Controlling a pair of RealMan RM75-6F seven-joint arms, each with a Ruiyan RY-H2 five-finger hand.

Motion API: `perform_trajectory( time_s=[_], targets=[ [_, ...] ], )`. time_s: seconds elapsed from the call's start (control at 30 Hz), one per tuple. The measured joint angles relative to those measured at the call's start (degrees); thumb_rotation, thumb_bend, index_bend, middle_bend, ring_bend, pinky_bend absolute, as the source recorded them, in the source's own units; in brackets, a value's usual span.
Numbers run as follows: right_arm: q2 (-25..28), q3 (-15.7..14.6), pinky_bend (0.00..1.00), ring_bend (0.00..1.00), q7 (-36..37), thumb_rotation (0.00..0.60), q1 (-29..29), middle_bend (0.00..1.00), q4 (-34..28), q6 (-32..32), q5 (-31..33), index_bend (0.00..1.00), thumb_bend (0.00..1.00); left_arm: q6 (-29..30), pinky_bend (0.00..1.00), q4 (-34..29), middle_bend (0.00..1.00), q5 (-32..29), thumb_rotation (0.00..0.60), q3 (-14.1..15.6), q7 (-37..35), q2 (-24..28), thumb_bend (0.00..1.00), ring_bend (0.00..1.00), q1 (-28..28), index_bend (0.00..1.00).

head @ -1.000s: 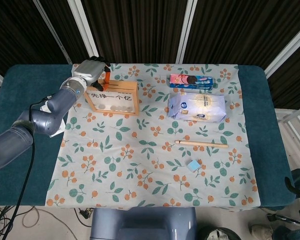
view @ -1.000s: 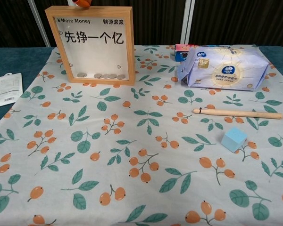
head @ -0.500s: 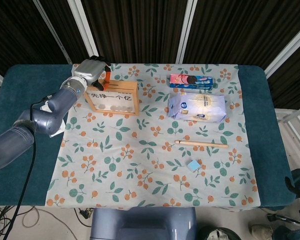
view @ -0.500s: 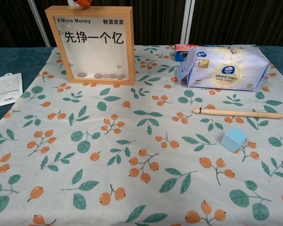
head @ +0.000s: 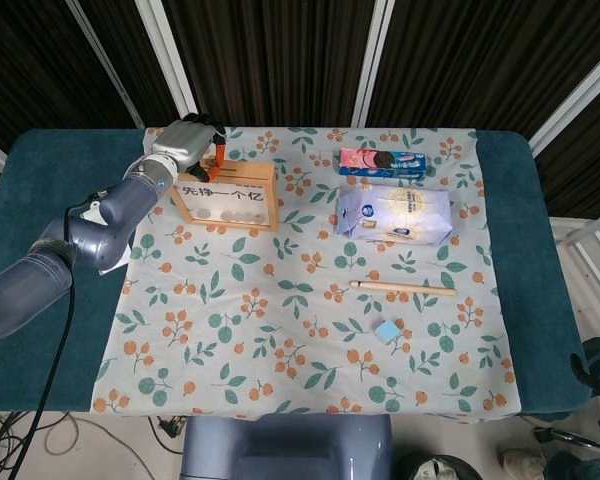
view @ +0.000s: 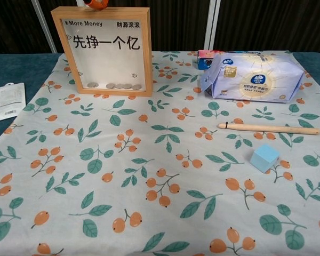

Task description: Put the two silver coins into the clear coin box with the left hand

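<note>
Above the coin box (head: 226, 195), left robot hand (head: 185, 140) has edged rightward.

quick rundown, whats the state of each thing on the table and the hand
coin box: upright at the back left of the cloth, several coins lying along its bottom
left hand: over the box's top edge; whether it holds a coin cannot be told
tissue pack: lying flat, sealed
cookie pack: lying flat behind the tissue pack
wooden stick: lying flat
blue cube: resting alone on the cloth
white packet: flat on the table, off the cloth

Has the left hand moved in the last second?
Yes, slightly: the left hand edged right along the top of the coin box, toward the cookie pack.
</note>
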Motion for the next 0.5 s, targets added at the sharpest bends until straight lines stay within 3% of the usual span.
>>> perform_trajectory(
  time_s=[0.5],
  targets=[
    [0.01,0.01,0.0,0.03,-0.22,0.6,-0.01,0.08,-0.03,0.02,0.15,0.12,0.37,0.14,0.0,-0.34,0.14,0.88,0.6,0.34,-0.53,0.15,0.52,0.0,-0.16,0.53]
  ],
)
